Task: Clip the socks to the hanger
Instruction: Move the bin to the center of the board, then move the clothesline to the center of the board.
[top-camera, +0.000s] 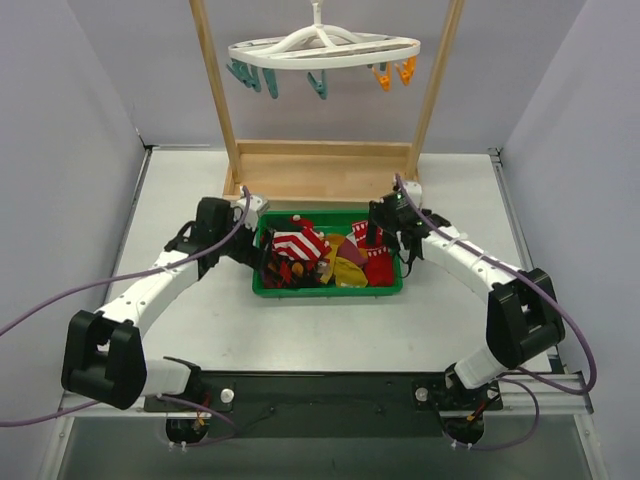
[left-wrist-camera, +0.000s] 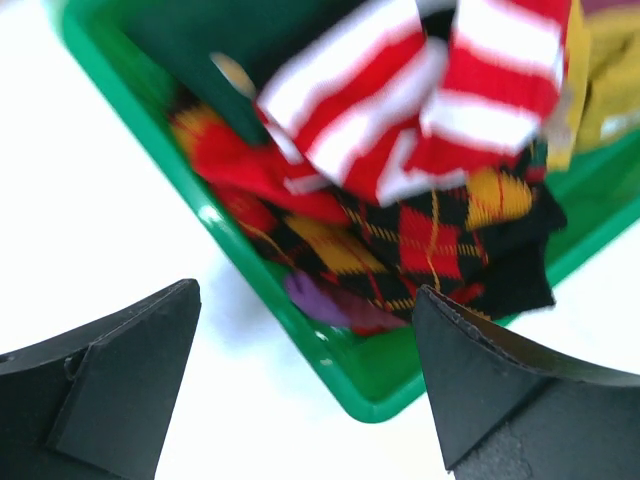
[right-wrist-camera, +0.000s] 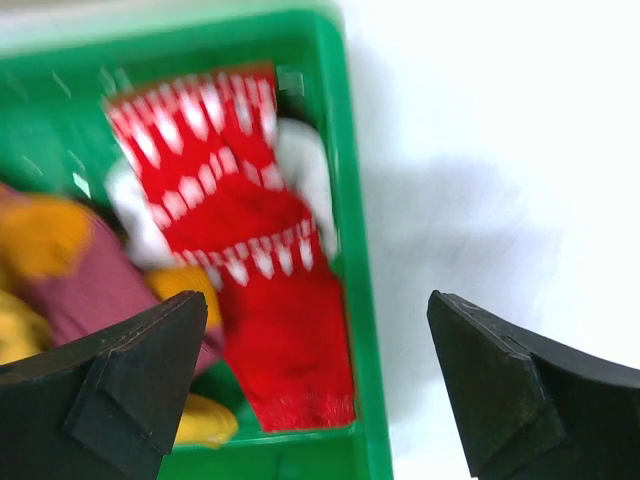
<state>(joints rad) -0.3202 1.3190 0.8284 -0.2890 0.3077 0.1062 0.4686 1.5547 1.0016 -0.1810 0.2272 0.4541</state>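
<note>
The white oval hanger (top-camera: 322, 47) hangs from the wooden rack, with teal clips (top-camera: 250, 76) on its left and orange clips (top-camera: 394, 76) on its right. The socks lie heaped in a green bin (top-camera: 330, 292): a red-white striped one (top-camera: 298, 243) (left-wrist-camera: 400, 110), a dark diamond-patterned one (left-wrist-camera: 430, 235), yellow ones (top-camera: 350, 272) and a red Christmas-patterned one (right-wrist-camera: 250, 250). My left gripper (top-camera: 258, 248) (left-wrist-camera: 305, 345) hovers open over the bin's left corner. At the bin's right edge my right gripper (top-camera: 385, 240) (right-wrist-camera: 320, 350) is open too. Neither holds anything.
A wooden bar rack (top-camera: 325, 160) with a flat base stands behind the bin and carries the hanger high above the table. Grey walls close in both sides. The green bin rim (left-wrist-camera: 365, 395) (right-wrist-camera: 355, 250) lies under both grippers.
</note>
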